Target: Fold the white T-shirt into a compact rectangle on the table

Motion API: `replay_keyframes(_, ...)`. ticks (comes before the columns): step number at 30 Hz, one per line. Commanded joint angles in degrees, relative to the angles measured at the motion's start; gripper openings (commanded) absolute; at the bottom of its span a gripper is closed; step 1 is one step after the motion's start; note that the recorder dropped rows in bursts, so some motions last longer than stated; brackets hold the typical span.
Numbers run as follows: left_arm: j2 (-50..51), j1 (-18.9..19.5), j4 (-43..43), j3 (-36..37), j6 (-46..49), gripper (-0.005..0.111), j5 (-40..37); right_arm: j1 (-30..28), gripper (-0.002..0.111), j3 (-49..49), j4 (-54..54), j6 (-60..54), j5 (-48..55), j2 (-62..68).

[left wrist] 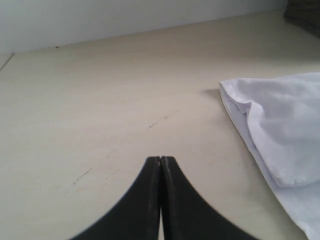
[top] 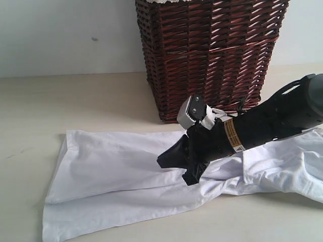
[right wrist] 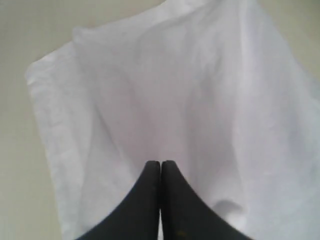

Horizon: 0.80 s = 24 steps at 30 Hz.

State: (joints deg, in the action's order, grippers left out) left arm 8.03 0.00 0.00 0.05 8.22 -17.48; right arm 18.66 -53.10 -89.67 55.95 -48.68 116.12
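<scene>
In the exterior view, your white T-shirt (top: 111,176) lies spread and creased across the pale beige worktop (top: 75,101), one edge doubled over. A dark brown wicker basket (top: 209,55) stands just behind it against the plain pale wall (top: 60,35). The right arm (top: 272,118) reaches in low over the shirt, with the basket close behind it. Your right hand (top: 169,159) is clenched, just above the cloth near the middle.

In the left wrist view, your left hand (left wrist: 160,162) is clenched on nothing over bare worktop (left wrist: 90,100) marked with a few faint dark scuffs. A folded corner of the shirt (left wrist: 280,125) lies apart from it.

In the right wrist view, the right hand (right wrist: 160,165) is clenched just above the rumpled shirt (right wrist: 175,90). You cannot tell whether any cloth is pinched.
</scene>
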Motion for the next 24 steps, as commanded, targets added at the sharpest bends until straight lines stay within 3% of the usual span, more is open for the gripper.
replay_keyframes(1, -0.3, 0.1, -0.4, -0.1, 0.1, 0.0, 0.2, 0.1, 0.001, -1.2, 7.1, -3.8, 1.7, 1.2)
replay_keyframes(5, -0.3, 0.1, -0.4, -0.1, 0.1, 0.0, 0.2, 1.5, 0.001, -4.7, 2.8, 3.2, 5.9, 3.3)
replay_keyframes(9, -0.3, 0.1, -0.4, -0.1, 0.1, 0.0, 0.2, 3.1, 0.001, -7.9, -9.7, 15.0, 6.6, 4.9)
replay_keyframes(24, -0.3, 0.1, -0.4, -0.1, 0.1, 0.0, 0.2, 3.6, 0.001, -8.4, -10.3, 25.6, 0.4, 5.2)
